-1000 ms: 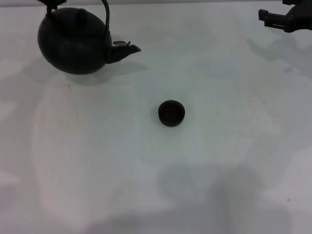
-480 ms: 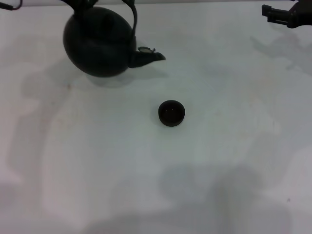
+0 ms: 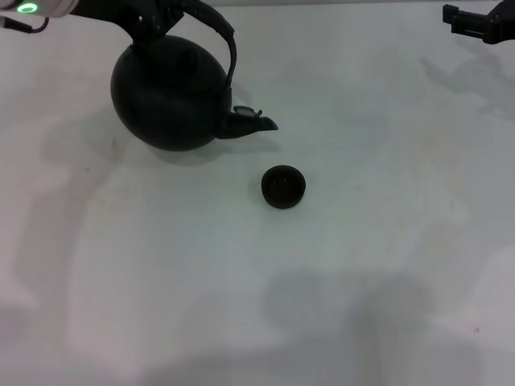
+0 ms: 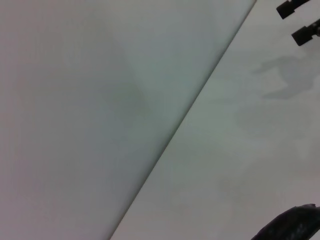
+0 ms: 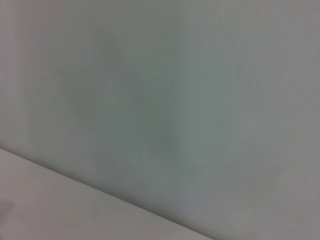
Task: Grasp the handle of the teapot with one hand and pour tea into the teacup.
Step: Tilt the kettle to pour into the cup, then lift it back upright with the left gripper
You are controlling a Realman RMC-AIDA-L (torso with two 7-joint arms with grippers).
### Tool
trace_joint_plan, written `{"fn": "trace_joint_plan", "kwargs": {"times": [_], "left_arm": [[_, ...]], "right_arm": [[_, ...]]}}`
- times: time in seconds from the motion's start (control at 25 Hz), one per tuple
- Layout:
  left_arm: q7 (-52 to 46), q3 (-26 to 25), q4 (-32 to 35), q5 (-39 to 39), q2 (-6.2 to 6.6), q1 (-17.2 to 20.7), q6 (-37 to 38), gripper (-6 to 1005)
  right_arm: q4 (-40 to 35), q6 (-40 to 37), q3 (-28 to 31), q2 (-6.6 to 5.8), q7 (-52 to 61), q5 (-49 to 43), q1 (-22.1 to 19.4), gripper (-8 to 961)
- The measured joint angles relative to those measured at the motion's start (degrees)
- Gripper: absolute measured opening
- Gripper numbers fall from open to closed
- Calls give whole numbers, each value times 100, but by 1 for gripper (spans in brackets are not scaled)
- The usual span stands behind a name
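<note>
The matte-black teapot (image 3: pixel 170 100) hangs above the table at the back left, tilted with its spout (image 3: pixel 256 123) dipping toward the teacup. My left gripper (image 3: pixel 158 14) is shut on the arched handle (image 3: pixel 228 47) at the top edge of the head view. The tiny dark teacup (image 3: pixel 283 186) stands upright near the table's middle, a little in front and to the right of the spout tip, apart from it. A dark piece of the teapot (image 4: pixel 292 226) shows in the left wrist view. My right gripper (image 3: pixel 471 19) is parked at the far back right, open and empty; it also shows in the left wrist view (image 4: pixel 298 21).
The white table (image 3: pixel 241 289) spreads in front of the teacup, with soft shadows on it. The table's back edge meets a pale wall (image 4: pixel 100 100). The right wrist view shows only wall and a strip of table.
My left gripper has carried the teapot to the right and toward the teacup, and the spout has dipped lower. The right gripper has drawn slightly farther back and right. The teacup has not moved.
</note>
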Motion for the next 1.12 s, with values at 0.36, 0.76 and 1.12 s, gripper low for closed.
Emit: {"fn": "trace_joint_plan", "kwargs": {"times": [0.36,0.76,1.12], "left_arm": [[127,59,60,6,25,-2,186,175],[207,278,124,182,38,-95,419,173],[181,530,134,583,28,-207,478,171]], "right_arm": [[41,-115,4,0,-5,0,43,856],[42,-137,4,-9,-1,0,35,856],[42,-136,4,13,-26,-1,18,856]]}}
